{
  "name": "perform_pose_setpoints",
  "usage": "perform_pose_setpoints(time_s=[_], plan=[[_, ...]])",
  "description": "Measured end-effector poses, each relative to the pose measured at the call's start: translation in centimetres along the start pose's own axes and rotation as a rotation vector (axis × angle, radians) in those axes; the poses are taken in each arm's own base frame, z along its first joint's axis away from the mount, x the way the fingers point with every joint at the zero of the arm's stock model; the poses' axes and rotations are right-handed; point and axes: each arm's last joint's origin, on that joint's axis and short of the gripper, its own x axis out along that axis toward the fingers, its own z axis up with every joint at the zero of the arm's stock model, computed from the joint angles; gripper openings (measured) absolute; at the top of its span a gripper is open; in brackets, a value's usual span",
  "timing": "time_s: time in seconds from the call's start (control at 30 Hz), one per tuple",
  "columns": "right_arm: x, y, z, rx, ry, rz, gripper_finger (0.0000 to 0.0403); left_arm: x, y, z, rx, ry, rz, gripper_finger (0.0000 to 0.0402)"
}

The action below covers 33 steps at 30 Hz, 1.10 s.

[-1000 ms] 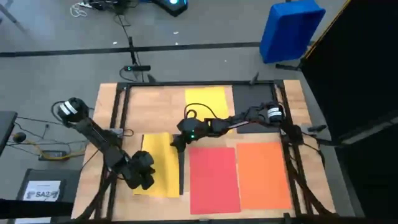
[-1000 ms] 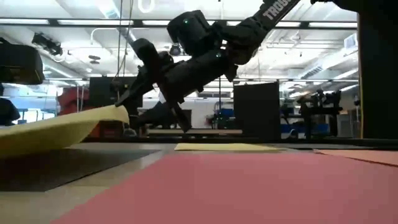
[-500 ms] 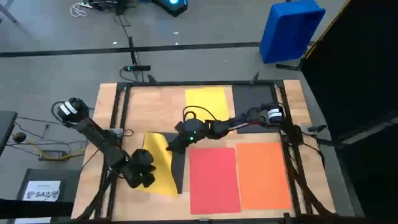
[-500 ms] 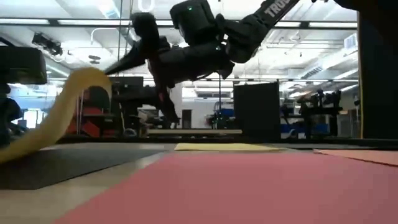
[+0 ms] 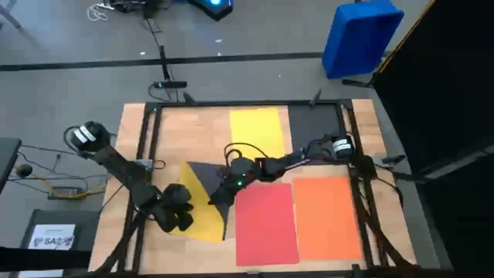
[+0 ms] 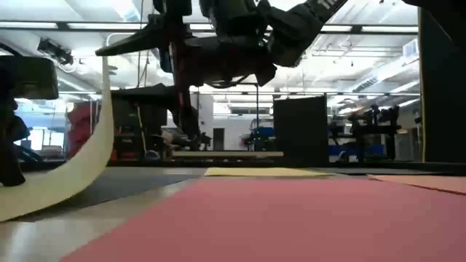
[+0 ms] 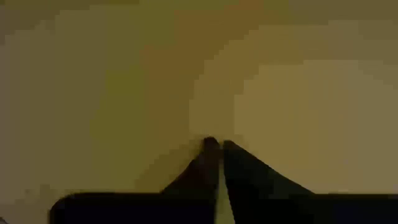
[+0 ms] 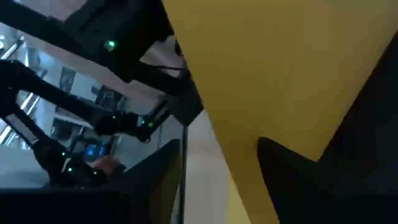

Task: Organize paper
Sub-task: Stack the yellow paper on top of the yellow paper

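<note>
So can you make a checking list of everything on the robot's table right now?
Surface: wooden table, dark frame rails.
Job's things: yellow sheet, dark sheet, red sheet and orange sheet lie flat; another yellow sheet is lifted, curling.
Clutter: nothing seen.
Grippers: right gripper part open at the lifted sheet; left gripper shut, holding it.
Cables: floor wires.
Surroundings: blue bin, labelled box.

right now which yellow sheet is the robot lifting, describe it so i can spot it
On the wooden table, look at the near-left area beside the red sheet. The yellow sheet there is curled up off the table between both hands, unlike the other yellow sheet, which lies flat at the far edge.
</note>
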Motion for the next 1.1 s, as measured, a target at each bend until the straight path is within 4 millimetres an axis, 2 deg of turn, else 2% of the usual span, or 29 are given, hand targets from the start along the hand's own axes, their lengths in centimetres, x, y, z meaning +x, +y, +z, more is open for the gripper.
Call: perform_pose_setpoints(time_s=[0.17,0.37,0.63,0.83,1.1], plan=[[-0.3,-1.3,0.3,0.026,-0.070,-0.157,0.0188,0.0,0.0,0.0,0.000,0.000,-0.001,0.0007],[-1.0,-3.2,0.1,0.078,-0.031,-0.339,0.0177,0.0,0.0,0.0,-0.001,0.005,-0.002,0.0007],[-1.0,-3.2,0.1,0.139,0.019,-0.293,0.0171,0.0,0.0,0.0,0.001,0.007,-0.002,0.0007],[-1.2,-3.6,0.1,0.157,0.005,-0.340,0.0166,0.0,0.0,0.0,0.019,0.007,-0.003,0.0007],[-0.9,-3.1,-0.4,0.166,-0.025,-0.352,0.0126,0.0,-0.1,0.0,0.020,0.007,-0.007,0.0007]])
